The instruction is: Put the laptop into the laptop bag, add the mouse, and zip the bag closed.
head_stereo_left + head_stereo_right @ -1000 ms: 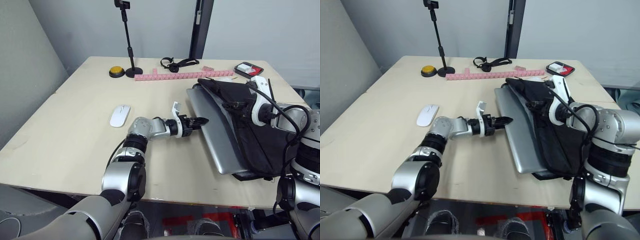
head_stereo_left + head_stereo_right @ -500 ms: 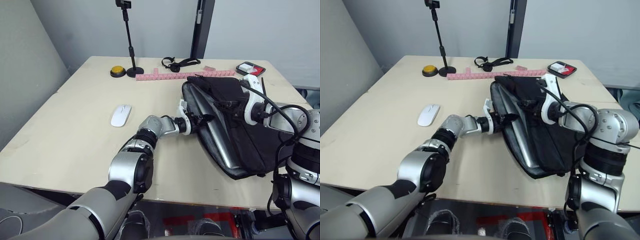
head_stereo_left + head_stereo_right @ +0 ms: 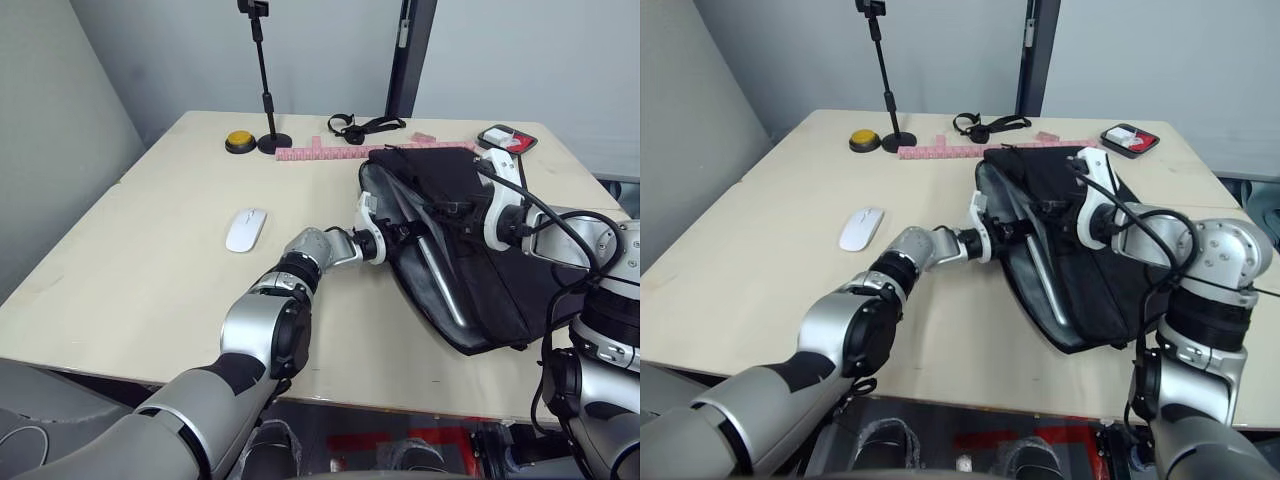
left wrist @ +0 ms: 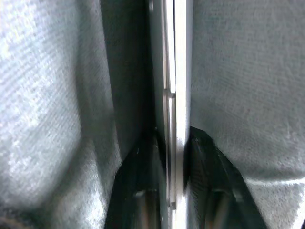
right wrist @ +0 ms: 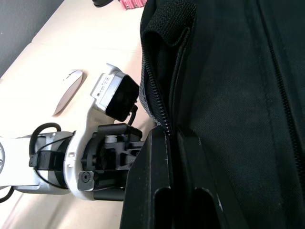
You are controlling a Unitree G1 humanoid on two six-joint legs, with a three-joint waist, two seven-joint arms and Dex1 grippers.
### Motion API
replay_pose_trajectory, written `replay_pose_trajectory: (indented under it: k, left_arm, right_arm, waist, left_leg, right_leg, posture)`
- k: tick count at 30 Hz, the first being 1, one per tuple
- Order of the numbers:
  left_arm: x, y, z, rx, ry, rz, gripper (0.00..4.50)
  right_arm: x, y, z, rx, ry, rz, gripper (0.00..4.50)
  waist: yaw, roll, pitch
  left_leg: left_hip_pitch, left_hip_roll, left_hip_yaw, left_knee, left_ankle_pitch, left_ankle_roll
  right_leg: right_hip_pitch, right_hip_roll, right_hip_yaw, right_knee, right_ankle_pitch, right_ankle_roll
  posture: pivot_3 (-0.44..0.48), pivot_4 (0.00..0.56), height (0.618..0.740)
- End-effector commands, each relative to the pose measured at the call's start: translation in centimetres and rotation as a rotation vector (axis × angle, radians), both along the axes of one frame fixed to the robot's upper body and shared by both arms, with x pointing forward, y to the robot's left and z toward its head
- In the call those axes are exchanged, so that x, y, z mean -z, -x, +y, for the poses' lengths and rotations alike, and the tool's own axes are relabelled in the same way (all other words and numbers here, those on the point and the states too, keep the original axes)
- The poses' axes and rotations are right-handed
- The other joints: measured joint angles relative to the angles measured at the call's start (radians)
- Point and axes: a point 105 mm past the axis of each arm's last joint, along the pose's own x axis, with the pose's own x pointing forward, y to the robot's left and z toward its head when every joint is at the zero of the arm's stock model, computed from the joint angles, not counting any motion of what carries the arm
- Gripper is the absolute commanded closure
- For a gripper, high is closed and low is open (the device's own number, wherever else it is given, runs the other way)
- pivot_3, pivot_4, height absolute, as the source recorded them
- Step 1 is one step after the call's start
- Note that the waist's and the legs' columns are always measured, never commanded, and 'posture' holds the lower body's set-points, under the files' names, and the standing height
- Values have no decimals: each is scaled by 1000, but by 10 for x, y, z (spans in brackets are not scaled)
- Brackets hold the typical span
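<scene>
The black laptop bag (image 3: 505, 285) lies at the table's right, its mouth held open toward the left. Inside, the silver laptop (image 3: 441, 281) shows as a thin slanted edge against the grey lining. My left gripper (image 3: 396, 236) reaches into the bag's mouth. In the left wrist view its fingers (image 4: 139, 190) are opening around the laptop (image 4: 174, 90) edge. My right gripper (image 5: 167, 136) is shut on the bag's upper zipper edge (image 5: 157, 102), holding the flap up. The white mouse (image 3: 246, 228) lies on the table, left of both grippers.
Along the table's far side stand a black camera stand (image 3: 268, 142), a yellow button (image 3: 237, 141), a pink strip (image 3: 345, 151), a black strap (image 3: 362, 125) and a red-and-black tray (image 3: 506, 137). The bag's near corner lies close to the table's front edge.
The laptop has slid deeper into the bag until only a thin edge shows. My left gripper followed it into the mouth. The right gripper held the flap at about the same height.
</scene>
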Motion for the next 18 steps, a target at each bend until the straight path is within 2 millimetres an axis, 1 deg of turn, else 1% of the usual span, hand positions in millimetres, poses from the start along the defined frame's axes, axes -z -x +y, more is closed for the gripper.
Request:
replay_pose_trajectory:
  k: [1,4,5,8,13,15,18]
  left_arm:
    - [-29,29,-48,149,63,-88,1810]
    - [-16,25,-39,149,-65,-169,756]
    - [-18,24,-33,160,-63,-177,435]
    - [-28,19,-9,197,-82,-251,435]
    - [-53,12,46,167,-114,-376,435]
    - [-62,13,70,138,-137,-467,435]
    - [-64,20,106,110,-222,-587,435]
  right_arm:
    - [-7,3,-4,-6,-11,-21,4500]
    - [-4,2,-10,12,-10,-5,4500]
    - [-3,2,-11,17,-7,0,4500]
    - [0,0,-14,27,-2,19,4500]
    - [2,-7,-25,64,12,31,4500]
    - [1,-9,-25,61,15,28,4500]
    - [5,-12,-23,52,29,34,4500]
  waist:
    - [2,0,0]
    - [4,0,0]
    - [5,0,0]
    - [4,0,0]
    - [-3,0,0]
    - [-6,0,0]
    - [-10,1,-1]
  left_leg:
    - [0,0,0,0,0,0]
    - [0,0,0,0,0,0]
    - [0,0,0,0,0,0]
    - [0,0,0,0,1,-1]
    - [0,0,0,0,2,-2]
    - [0,0,-1,0,2,-3]
    - [1,0,-1,-1,3,-3]
  right_leg:
    - [0,0,0,0,0,0]
    - [0,0,0,0,0,0]
    - [0,0,0,0,0,0]
    - [0,-1,0,0,1,2]
    - [0,-1,0,1,0,-1]
    - [0,0,0,2,-1,-1]
    - [0,0,0,2,-1,-2]
  posture:
    - [0,150,739]
    - [0,150,739]
    - [0,150,739]
    - [0,150,739]
    - [0,150,739]
    - [0,150,739]
    - [0,150,739]
